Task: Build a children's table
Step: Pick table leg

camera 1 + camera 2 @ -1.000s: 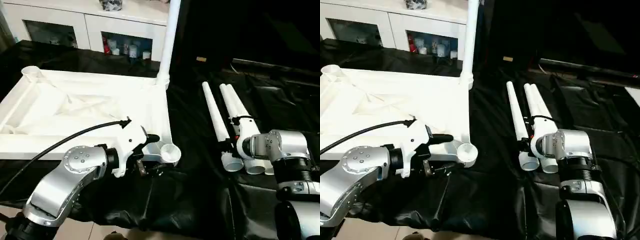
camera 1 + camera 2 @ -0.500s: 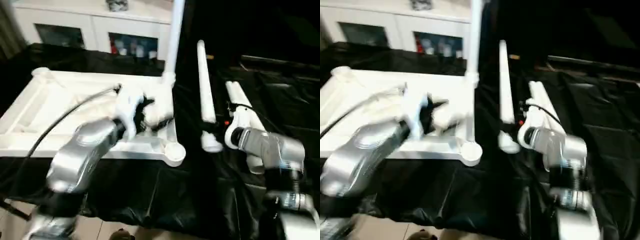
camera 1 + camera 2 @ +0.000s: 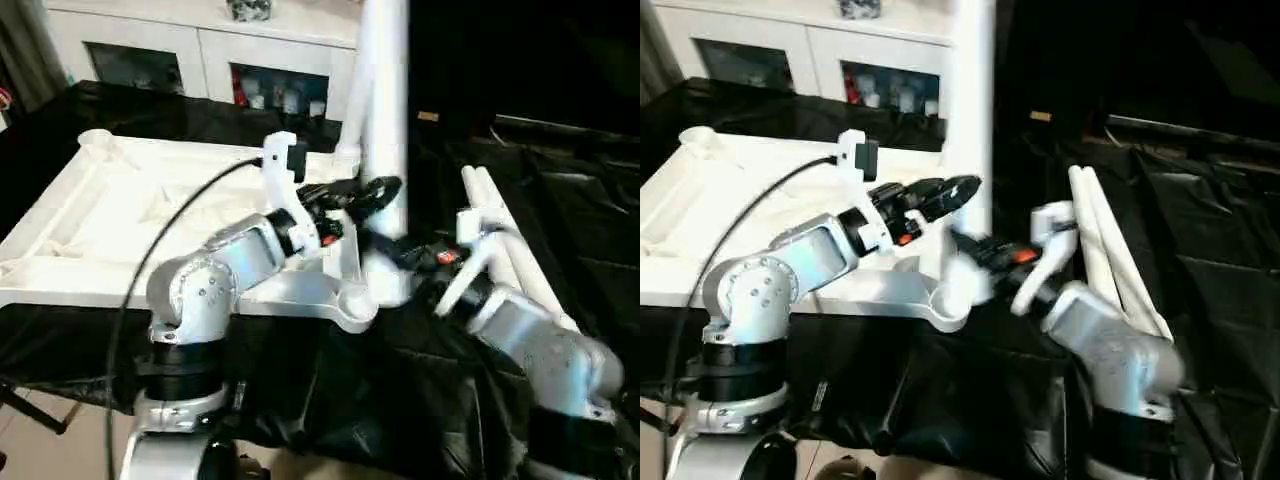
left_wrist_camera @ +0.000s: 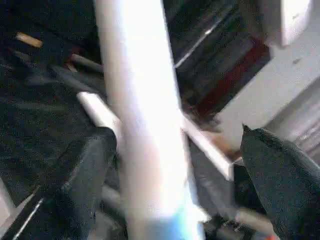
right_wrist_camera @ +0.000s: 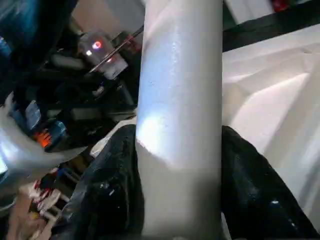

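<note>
Beside the tabletop's [image 3: 120, 215] near corner socket [image 3: 352, 303], the right end effector [image 3: 405, 252] grips a leg [image 3: 385, 120] upright for seating; the left end effector [image 4: 180, 165] straddles it, wide open.

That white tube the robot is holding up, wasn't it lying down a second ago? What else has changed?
Yes. The right gripper has lifted one leg off the black cloth and stood it upright near the tabletop's near corner socket. The left gripper left that corner and now straddles the leg, open. Two spare legs, the far fitted leg and the tabletop stayed.
</note>
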Motion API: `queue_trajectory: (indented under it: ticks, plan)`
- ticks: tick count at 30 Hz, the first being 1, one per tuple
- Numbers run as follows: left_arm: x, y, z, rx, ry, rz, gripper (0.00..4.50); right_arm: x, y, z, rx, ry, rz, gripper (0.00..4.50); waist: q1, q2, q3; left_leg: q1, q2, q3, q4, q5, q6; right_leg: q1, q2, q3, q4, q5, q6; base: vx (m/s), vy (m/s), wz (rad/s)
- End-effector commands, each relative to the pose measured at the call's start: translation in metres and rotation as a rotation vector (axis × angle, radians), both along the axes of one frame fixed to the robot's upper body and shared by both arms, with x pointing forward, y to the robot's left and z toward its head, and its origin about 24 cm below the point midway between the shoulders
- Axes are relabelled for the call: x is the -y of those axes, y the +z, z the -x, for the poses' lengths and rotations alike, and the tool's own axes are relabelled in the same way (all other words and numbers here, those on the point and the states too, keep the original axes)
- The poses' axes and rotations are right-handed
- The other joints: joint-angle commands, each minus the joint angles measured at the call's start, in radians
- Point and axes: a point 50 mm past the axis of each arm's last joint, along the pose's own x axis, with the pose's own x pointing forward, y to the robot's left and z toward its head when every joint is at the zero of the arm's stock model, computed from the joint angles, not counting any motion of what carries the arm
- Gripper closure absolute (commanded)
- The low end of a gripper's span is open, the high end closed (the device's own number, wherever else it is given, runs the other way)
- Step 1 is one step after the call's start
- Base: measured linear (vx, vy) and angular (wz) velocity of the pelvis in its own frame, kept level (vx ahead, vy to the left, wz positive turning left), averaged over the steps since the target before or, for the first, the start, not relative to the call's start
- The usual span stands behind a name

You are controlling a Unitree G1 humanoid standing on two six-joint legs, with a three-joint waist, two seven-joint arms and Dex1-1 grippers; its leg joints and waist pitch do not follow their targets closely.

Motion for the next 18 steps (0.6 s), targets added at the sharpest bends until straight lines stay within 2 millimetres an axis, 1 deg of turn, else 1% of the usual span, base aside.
queue_trajectory:
  ticks: [1,2,3,4,5,6,7,8,9,10,11,14,15,16,18]
  plan:
    - [0.0032,0.0116,0.0029,0.026,-0.026,0.013,0.00,-0.0023,0.0059,0.0034,0.033,0.029,0.016,2.59,0.003,0.001,-0.062,0.007,0.044,-0.015,-0.074,-0.165,-0.033,0.042,-0.088,0.056,-0.103,-0.213,-0.080,0.000,0.000,0.00]
    - [0.0036,0.0108,0.0033,0.024,-0.028,0.004,0.00,-0.0033,0.0067,0.0040,0.038,0.037,0.017,2.59,0.003,0.001,-0.063,0.007,0.045,-0.016,-0.075,-0.161,-0.034,0.044,-0.088,0.056,-0.102,-0.203,-0.081,0.000,0.000,0.00]
    - [0.0043,0.0099,0.0040,0.020,-0.030,-0.003,0.00,-0.0045,0.0077,0.0049,0.045,0.049,0.025,2.60,0.002,-0.002,-0.063,0.007,0.045,-0.015,-0.074,-0.155,-0.033,0.044,-0.087,0.056,-0.101,-0.188,-0.081,0.000,0.000,0.00]
    - [0.0048,0.0095,0.0045,0.017,-0.030,-0.004,0.00,-0.0058,0.0089,0.0059,0.052,0.064,0.034,2.60,0.002,-0.001,-0.063,0.006,0.045,-0.016,-0.074,-0.147,-0.032,0.044,-0.087,0.056,-0.099,-0.171,-0.081,0.000,0.000,0.00]
    - [0.0050,0.0097,0.0050,0.013,-0.031,-0.003,0.27,-0.0065,0.0096,0.0067,0.057,0.074,0.040,2.60,0.003,-0.001,-0.064,0.007,0.045,-0.015,-0.073,-0.146,-0.030,0.044,-0.087,0.056,-0.100,-0.167,-0.081,0.000,0.000,0.00]
    - [0.0050,0.0103,0.0050,0.009,-0.021,0.005,0.27,-0.0071,0.0105,0.0073,0.062,0.080,0.045,2.60,0.002,-0.004,-0.065,0.007,0.046,-0.015,-0.073,-0.139,-0.030,0.046,-0.087,0.056,-0.098,-0.148,-0.085,0.000,0.000,0.00]
    - [0.0048,0.0109,0.0050,0.005,-0.013,0.010,0.34,-0.0075,0.0110,0.0076,0.066,0.083,0.047,2.60,0.003,-0.002,-0.066,0.005,0.046,-0.015,-0.072,-0.129,-0.029,0.047,-0.088,0.055,-0.095,-0.125,-0.092,0.000,0.000,0.00]
    - [0.0045,0.0118,0.0053,0.006,-0.011,0.016,0.40,-0.0077,0.0115,0.0079,0.069,0.089,0.050,2.60,0.002,-0.003,-0.065,0.004,0.045,-0.015,-0.072,-0.127,-0.026,0.047,-0.087,0.055,-0.096,-0.118,-0.093,0.000,0.000,0.00]
    - [0.0040,0.0131,0.0058,0.008,-0.008,0.022,0.55,-0.0078,0.0121,0.0082,0.072,0.095,0.057,2.60,0.003,-0.004,-0.065,0.004,0.044,-0.014,-0.071,-0.122,-0.023,0.048,-0.088,0.055,-0.096,-0.118,-0.092,0.000,0.000,0.00]
    - [0.0035,0.0137,0.0060,0.009,-0.003,0.022,0.55,-0.0078,0.0125,0.0085,0.075,0.099,0.062,2.60,0.002,-0.010,-0.065,0.004,0.045,-0.014,-0.071,-0.118,-0.022,0.049,-0.087,0.054,-0.096,-0.116,-0.092,0.000,0.000,0.00]
    - [0.0025,0.0137,0.0059,0.011,0.007,0.018,0.79,-0.0080,0.0129,0.0086,0.077,0.104,0.068,2.60,0.003,-0.008,-0.066,0.004,0.045,-0.014,-0.070,-0.111,-0.021,0.049,-0.087,0.054,-0.094,-0.112,-0.091,0.000,0.000,0.00]
    - [-0.0001,0.0136,0.0044,0.008,0.041,0.017,0.85,-0.0091,0.0130,0.0084,0.081,0.111,0.089,2.60,0.002,-0.007,-0.066,0.003,0.045,-0.013,-0.070,-0.102,-0.018,0.049,-0.087,0.054,-0.095,-0.100,-0.088,0.000,0.000,0.00]
    - [-0.0001,0.0136,0.0044,0.008,0.041,0.017,1.08,-0.0091,0.0130,0.0084,0.081,0.111,0.089,2.60,0.001,-0.008,-0.066,0.003,0.045,-0.014,-0.070,-0.097,-0.017,0.050,-0.087,0.053,-0.095,-0.094,-0.089,0.000,0.000,0.00]
    - [-0.0013,0.0138,0.0025,-0.002,0.065,0.020,1.21,-0.0100,0.0132,0.0082,0.083,0.114,0.096,2.60,0.001,-0.007,-0.067,0.004,0.046,-0.014,-0.070,-0.095,-0.017,0.049,-0.087,0.053,-0.094,-0.091,-0.090,0.000,0.000,0.00]
    - [-0.0022,0.0140,0.0012,-0.008,0.080,0.025,1.27,-0.0108,0.0135,0.0083,0.085,0.117,0.098,2.60,-0.001,-0.008,-0.066,0.003,0.046,-0.013,-0.070,-0.098,-0.017,0.050,-0.087,0.053,-0.095,-0.085,-0.094,0.000,0.000,0.00]
